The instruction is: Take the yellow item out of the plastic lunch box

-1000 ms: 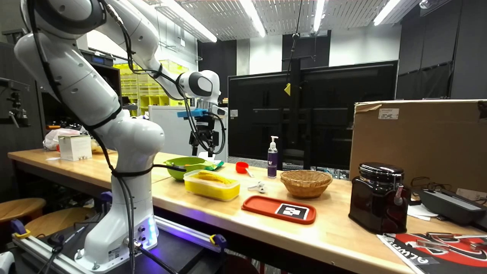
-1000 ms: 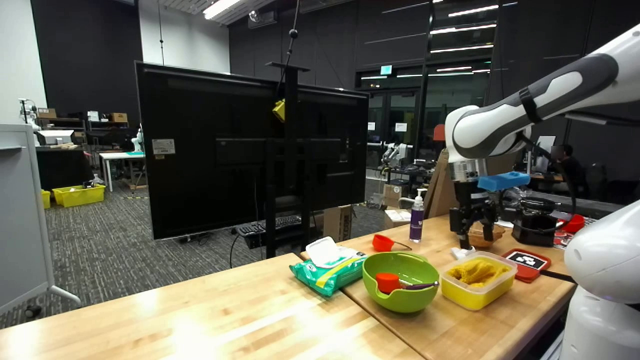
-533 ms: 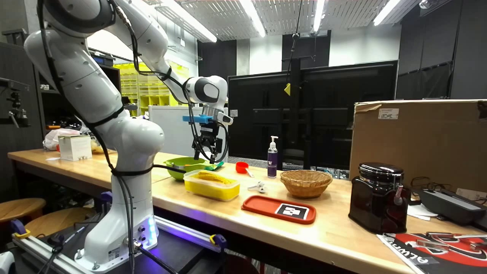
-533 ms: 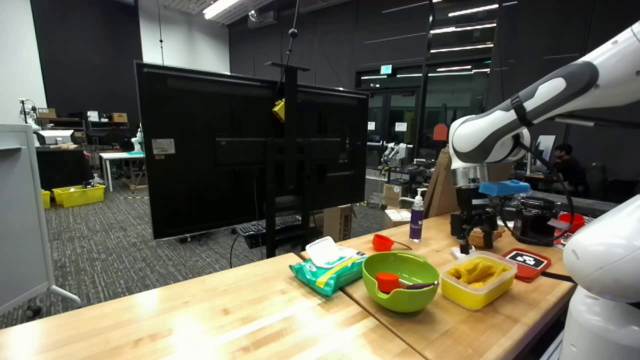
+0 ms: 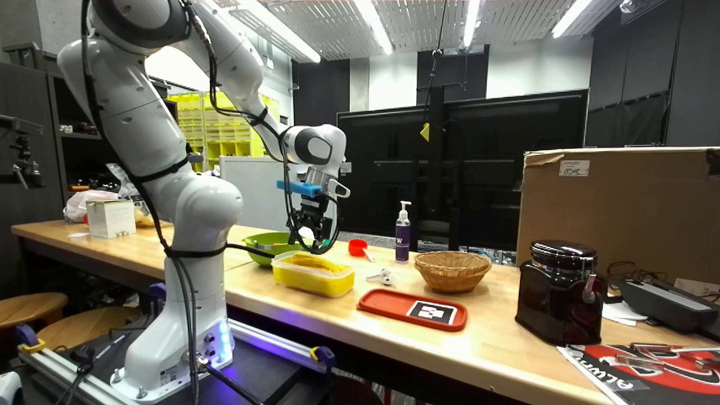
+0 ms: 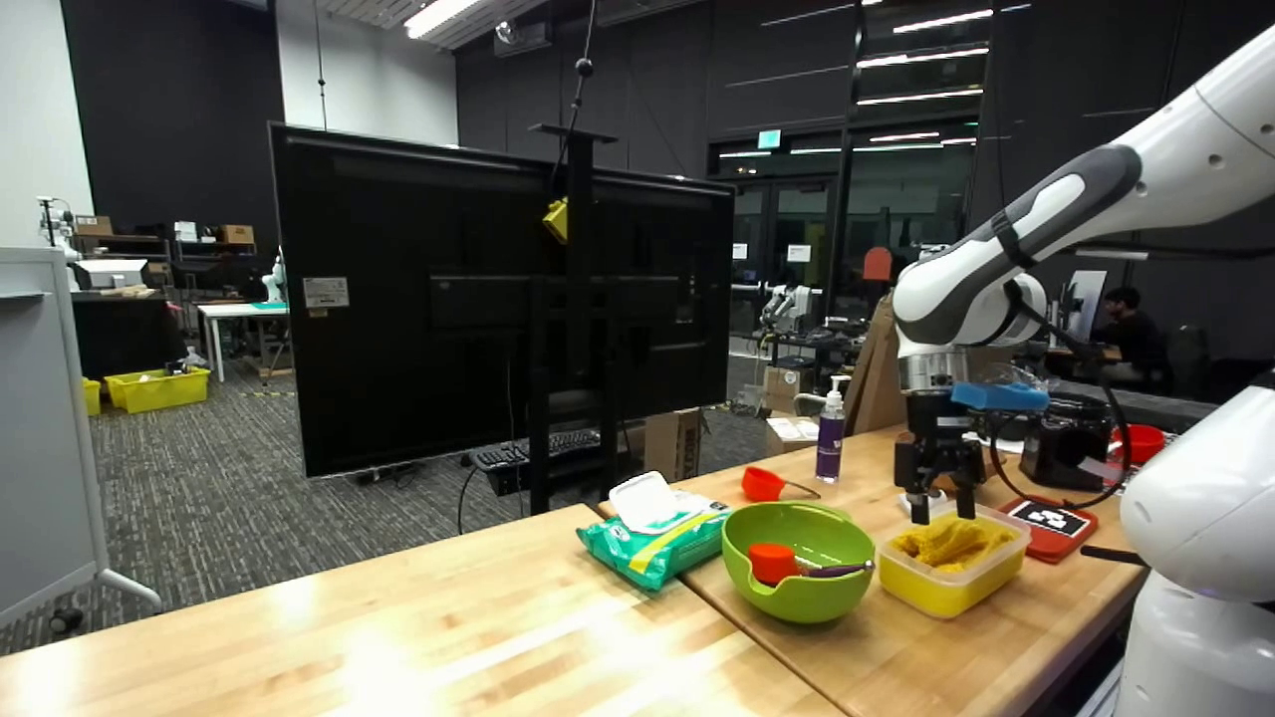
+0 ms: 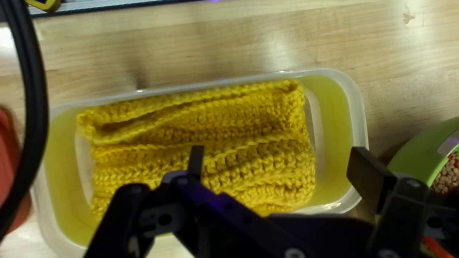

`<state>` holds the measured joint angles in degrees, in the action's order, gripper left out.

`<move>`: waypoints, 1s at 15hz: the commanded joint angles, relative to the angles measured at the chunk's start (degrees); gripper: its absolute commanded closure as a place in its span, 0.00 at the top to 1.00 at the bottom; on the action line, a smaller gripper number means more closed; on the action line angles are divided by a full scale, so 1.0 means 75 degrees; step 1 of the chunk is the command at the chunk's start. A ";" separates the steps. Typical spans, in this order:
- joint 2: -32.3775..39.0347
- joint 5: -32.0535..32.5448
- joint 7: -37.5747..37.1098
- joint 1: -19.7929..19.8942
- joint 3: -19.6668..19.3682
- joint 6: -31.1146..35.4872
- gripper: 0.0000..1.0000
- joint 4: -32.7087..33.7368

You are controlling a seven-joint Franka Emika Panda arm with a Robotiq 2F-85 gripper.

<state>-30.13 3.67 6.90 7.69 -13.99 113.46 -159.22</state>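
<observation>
- The yellow cloth lies inside the plastic lunch box; in the wrist view its long axis runs roughly nine o'clock to three, the three-o'clock end tilted slightly upward, in line with the box.
- A fold follows its twelve-o'clock edge, ending in a corner between nine and ten.
- The gripper points down, fingers spread well apart; in the wrist view one finger shows against the cloth's middle, the other across the box's rim near three.
- The wooden table is pale and shiny; in an exterior view the green bowl stands at nine o'clock from the box, a large black panel beyond at ten, above grey carpet.
- In an exterior view the red tray lies at four o'clock from the box, the wicker basket at three, the pump bottle at two.
- The cloth is ribbed and looped; the box is translucent, with rounded corners.
</observation>
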 commanded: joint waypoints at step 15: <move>0.1844 -0.0803 0.1304 0.0393 -0.0485 0.0793 0.74 0.0008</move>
<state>-18.70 -0.76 14.44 9.88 -17.54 118.02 -159.18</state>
